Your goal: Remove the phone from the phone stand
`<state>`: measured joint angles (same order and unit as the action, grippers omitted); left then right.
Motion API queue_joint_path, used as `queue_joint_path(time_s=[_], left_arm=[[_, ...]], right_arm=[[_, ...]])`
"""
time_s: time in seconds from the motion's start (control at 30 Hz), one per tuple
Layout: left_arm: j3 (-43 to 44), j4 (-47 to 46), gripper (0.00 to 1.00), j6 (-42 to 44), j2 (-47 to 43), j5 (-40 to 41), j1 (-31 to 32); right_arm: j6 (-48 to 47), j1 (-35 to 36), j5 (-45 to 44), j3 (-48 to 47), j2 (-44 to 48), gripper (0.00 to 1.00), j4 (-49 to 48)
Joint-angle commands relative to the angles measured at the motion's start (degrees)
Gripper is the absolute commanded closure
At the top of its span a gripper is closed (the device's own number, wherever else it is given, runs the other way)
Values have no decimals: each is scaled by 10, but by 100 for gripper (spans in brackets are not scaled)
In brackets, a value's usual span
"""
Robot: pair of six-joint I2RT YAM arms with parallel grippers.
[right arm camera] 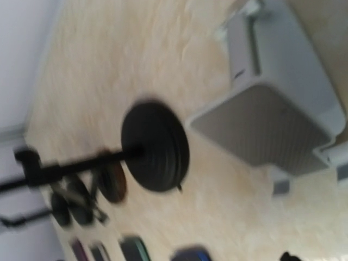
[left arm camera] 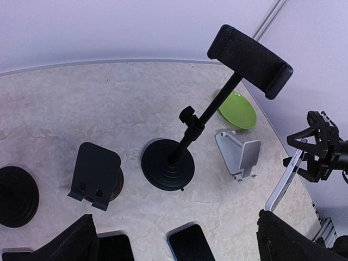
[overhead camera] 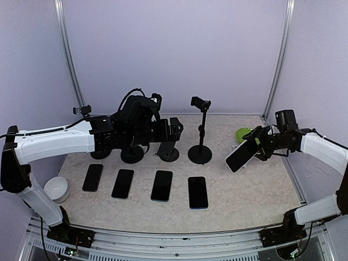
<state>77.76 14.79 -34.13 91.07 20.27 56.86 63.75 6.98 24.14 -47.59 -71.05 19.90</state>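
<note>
My right wrist view is smeared throughout: the pole stand's base (right arm camera: 155, 147) and the white stand (right arm camera: 283, 109) are only soft shapes. The flat phones (right arm camera: 187, 254) at its bottom edge are blobs, and I can't make out that gripper's own fingers. In the left wrist view the bottom edge cuts off the rear of my fingers and the nearest flat phones. From above, the left gripper (overhead camera: 175, 129) melts into the black stands (overhead camera: 132, 155) behind it, and the held phone (overhead camera: 243, 155) covers part of the green plate (overhead camera: 243, 134).

Bright, even diffuse light, faint soft shadows. Top and left-wrist views sharp. Right-wrist view motion-blurred: round black stand base (right arm camera: 155, 145) smeared, pale grey ribbed plastic stand (right arm camera: 272, 125) soft.
</note>
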Motion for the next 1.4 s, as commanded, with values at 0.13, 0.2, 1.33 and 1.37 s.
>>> queue_joint_path(time_s=[0.13,0.2,1.33,1.37], left_arm=[[-46,-9,1,17,-53,21,-3],[-54,-8,1,12,-61,21,-7],[-94,-18,1,9,-90,48,-42],[-94,-16,1,9,-92,50,-43]], right_arm=[[-242,7,69,-124,-73,68,216],[-280,24,45,-151,-96,68,256],[-236,225,-202,-148,-270,56,260],[-235,225,-203,-147,-276,55,256]])
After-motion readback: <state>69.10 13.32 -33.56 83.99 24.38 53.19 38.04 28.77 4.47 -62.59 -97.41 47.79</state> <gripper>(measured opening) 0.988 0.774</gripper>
